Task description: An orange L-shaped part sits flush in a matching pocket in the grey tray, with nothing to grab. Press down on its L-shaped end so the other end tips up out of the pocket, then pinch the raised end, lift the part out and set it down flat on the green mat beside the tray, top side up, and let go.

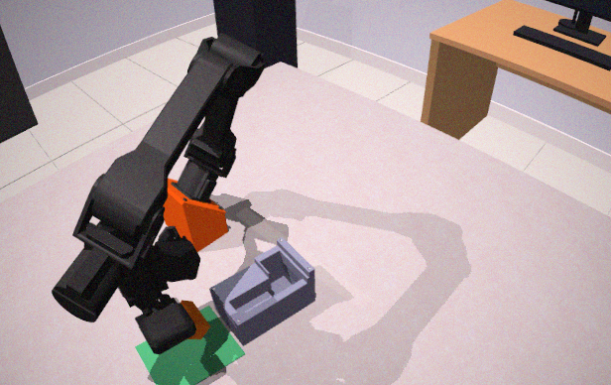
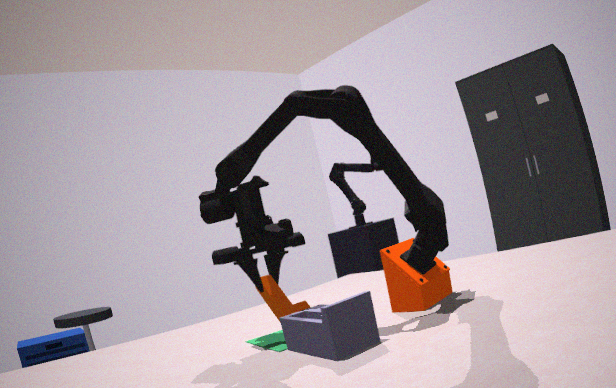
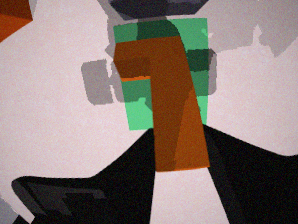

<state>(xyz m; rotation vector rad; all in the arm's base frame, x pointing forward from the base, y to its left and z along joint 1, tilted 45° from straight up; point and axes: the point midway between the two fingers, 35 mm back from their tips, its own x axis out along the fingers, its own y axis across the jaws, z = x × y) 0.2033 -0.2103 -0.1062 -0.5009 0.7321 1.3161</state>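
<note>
The orange L-shaped part (image 1: pixel 196 321) (image 2: pixel 278 301) (image 3: pixel 170 100) is out of the tray and steeply tilted, its straight end up and its L-shaped end low. My gripper (image 2: pixel 269 285) (image 3: pixel 176 131) is shut on the straight end. The part hangs over the green mat (image 1: pixel 232 350) (image 2: pixel 267 341) (image 3: pixel 141 119). The tray hides its lowest corner in the exterior view, so any contact with the mat cannot be told. The grey tray (image 1: pixel 278 318) (image 2: pixel 311 337) (image 3: pixel 160 8) stands beside the mat, its pocket empty.
The arm's orange base (image 1: pixel 202 223) (image 2: pixel 416 285) (image 3: pixel 11 20) stands behind the tray. The tray's walls rise close beside the mat. A wooden desk (image 1: pixel 510 50) stands in the background, and a dark cabinet (image 2: pixel 539 150) stands against the wall.
</note>
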